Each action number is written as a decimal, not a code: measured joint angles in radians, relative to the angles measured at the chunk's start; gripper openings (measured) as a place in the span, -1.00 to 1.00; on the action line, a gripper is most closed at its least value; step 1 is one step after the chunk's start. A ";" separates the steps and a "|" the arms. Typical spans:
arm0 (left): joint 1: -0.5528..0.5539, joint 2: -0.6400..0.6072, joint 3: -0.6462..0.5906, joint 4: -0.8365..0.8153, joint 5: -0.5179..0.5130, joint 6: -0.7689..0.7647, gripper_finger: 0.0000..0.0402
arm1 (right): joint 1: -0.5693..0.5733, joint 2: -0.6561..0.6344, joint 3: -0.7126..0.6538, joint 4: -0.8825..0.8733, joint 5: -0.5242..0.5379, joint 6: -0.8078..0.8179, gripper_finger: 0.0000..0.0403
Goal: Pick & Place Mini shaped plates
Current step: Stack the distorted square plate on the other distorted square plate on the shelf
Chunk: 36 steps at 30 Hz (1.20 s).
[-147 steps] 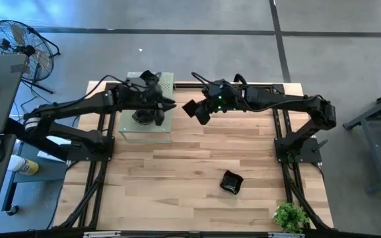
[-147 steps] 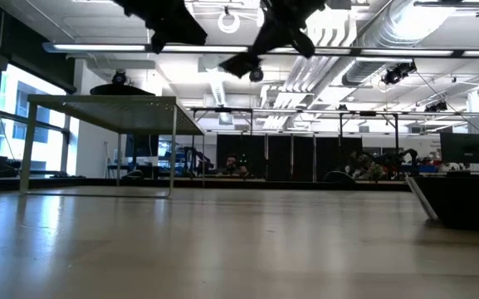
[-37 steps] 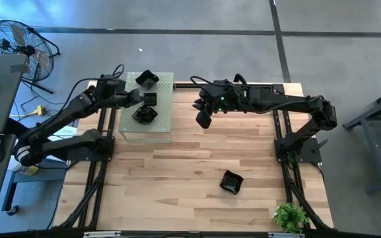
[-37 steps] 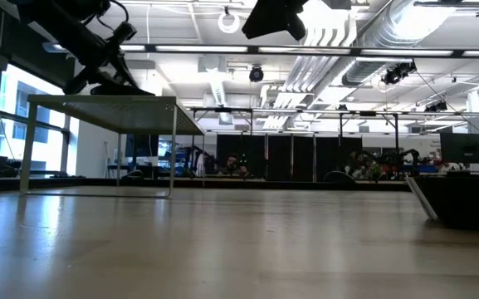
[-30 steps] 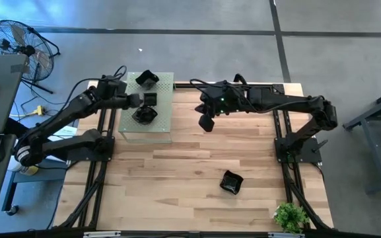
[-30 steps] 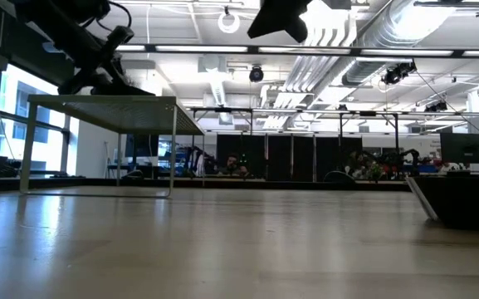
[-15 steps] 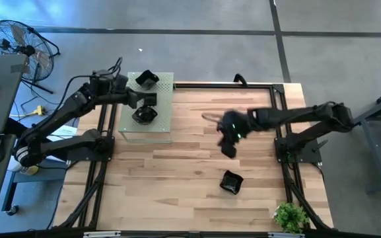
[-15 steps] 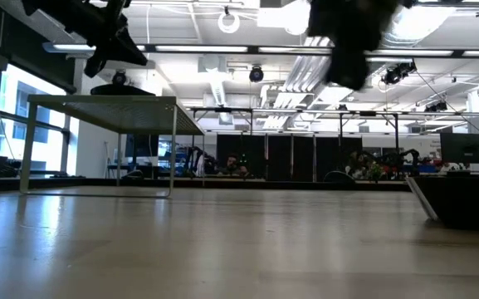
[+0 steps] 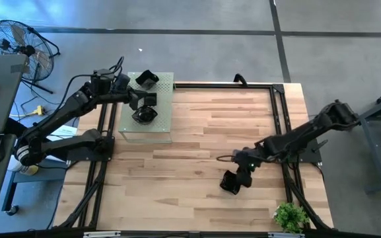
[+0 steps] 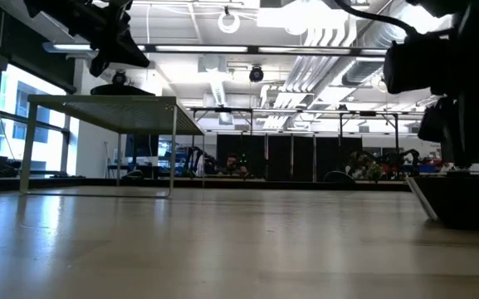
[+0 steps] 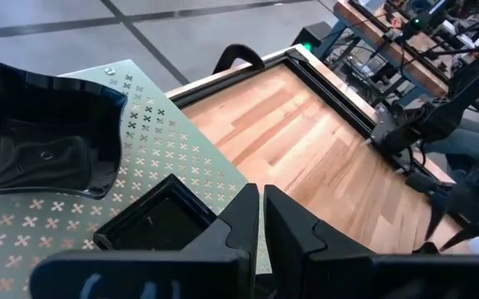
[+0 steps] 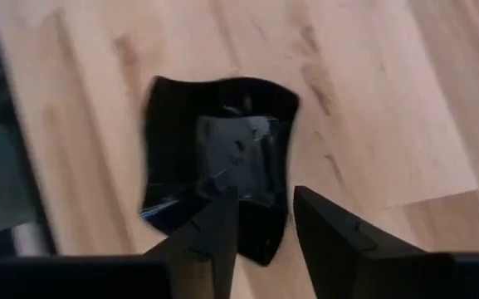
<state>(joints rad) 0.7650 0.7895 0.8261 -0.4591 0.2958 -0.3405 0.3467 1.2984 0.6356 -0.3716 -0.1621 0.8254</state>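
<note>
Three glossy black mini plates lie on the pale green perforated board [image 9: 166,99]: a wavy one [image 9: 146,79] [image 11: 44,133], a small square one [image 9: 150,99] [image 11: 152,224] and a third [image 9: 142,115]. My left gripper [image 9: 136,99] [image 11: 261,212] hovers shut above the board beside the square plate. Another wavy black plate [image 9: 230,182] [image 12: 218,154] rests flat on the wooden table near its right side. My right gripper [image 9: 243,173] [image 12: 264,220] is open, pointing down over that plate's rim, one finger above the inside and one outside. My right gripper stands open over the rim [image 12: 276,199] of the wavy plate on the table, coming from above. I cannot tell whether its fingers [image 12: 222,220] touch the plate. The plate lies flat on the wood.
The board stands raised on thin legs [image 10: 98,101] at the table's far left. A small green plant [image 9: 289,216] sits at the near right corner, close to the plate. A black frame rail [image 9: 279,125] runs along the table's edges. Bare wood [image 9: 177,165] spans the middle.
My right gripper has swung from the table's far middle toward the near right and come down over the plate lying there. My left arm has drawn back slightly toward the far left, its gripper now shut after being slightly open. The plates have kept their places.
</note>
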 joint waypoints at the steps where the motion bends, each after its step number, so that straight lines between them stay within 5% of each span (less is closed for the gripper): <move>1: 0.000 0.000 0.000 0.002 0.000 0.002 -0.91 | 0.010 0.006 -0.003 -0.001 0.023 0.003 -0.43; 8: 0.000 0.000 0.000 0.003 -0.003 0.003 -0.91 | 0.027 0.068 -0.012 0.010 0.068 -0.039 -0.48; 17: 0.000 -0.010 0.000 0.004 0.009 0.007 -0.92 | 0.025 0.110 -0.012 0.070 0.047 -0.042 -0.95; 20: -0.006 -0.015 0.025 -0.008 0.005 0.046 -0.98 | 0.021 0.097 0.001 0.073 0.048 -0.016 -0.95; 30: -0.204 -0.016 0.092 0.000 -0.149 0.161 -0.99 | -0.109 0.097 0.194 0.053 0.076 -0.086 -0.97; 36: -0.343 -0.016 0.090 -0.008 -0.250 0.188 -1.00 | -0.224 0.245 0.357 0.046 0.088 -0.175 -0.98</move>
<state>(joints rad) 0.4222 0.7738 0.9163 -0.4668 0.0462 -0.1528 0.1225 1.5429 0.9925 -0.3257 -0.0741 0.6509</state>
